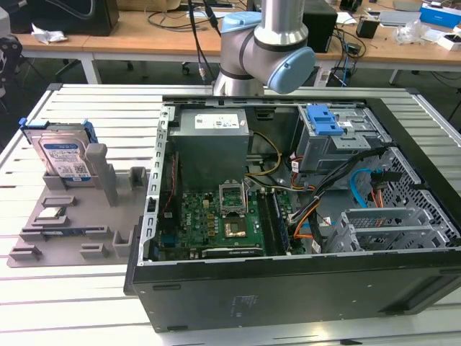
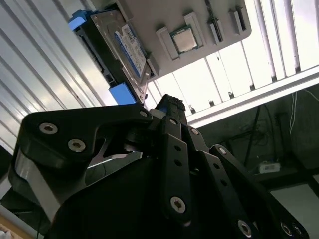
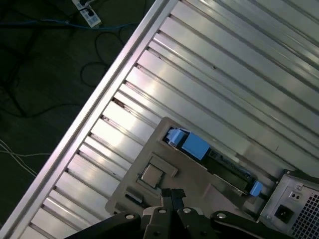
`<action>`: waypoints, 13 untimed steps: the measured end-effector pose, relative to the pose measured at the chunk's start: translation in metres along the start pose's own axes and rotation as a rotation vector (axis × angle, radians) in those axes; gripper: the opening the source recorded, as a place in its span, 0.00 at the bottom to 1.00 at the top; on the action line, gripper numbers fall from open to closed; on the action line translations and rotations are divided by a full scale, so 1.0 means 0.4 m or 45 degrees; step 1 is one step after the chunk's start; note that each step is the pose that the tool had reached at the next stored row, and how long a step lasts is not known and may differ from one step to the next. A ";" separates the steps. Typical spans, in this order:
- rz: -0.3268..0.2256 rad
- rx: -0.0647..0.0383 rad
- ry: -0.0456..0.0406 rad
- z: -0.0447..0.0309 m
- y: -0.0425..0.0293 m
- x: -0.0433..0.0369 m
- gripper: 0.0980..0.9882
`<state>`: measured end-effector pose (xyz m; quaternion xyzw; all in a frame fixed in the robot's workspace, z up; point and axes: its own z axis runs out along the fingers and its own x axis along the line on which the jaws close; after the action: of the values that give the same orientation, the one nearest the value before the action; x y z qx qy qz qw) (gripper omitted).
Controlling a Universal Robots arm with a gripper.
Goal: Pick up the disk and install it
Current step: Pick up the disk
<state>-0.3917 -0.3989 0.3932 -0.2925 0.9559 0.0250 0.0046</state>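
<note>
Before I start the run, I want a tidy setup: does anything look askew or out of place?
Nothing stands out. The disk stands on edge in its slot on the grey tray, the chip lies flat in its recess.

Disk (image 1: 63, 157) on tray (image 1: 81, 218) beside case (image 1: 288, 295)

I'm seeing the disk (image 1: 63, 157) standing upright in the grey tray (image 1: 119, 213) at the frame's left, while the arm's base is standing at upper centre behind the open computer case (image 1: 288, 292).
</note>
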 end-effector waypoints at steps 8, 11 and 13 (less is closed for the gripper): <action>-0.142 -0.003 0.006 0.000 0.000 0.000 0.01; -0.196 -0.005 0.009 0.000 0.000 0.000 0.01; -0.241 -0.006 0.011 0.000 0.000 0.000 0.01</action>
<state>-0.3917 -0.3988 0.3932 -0.3817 0.9239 0.0253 0.0022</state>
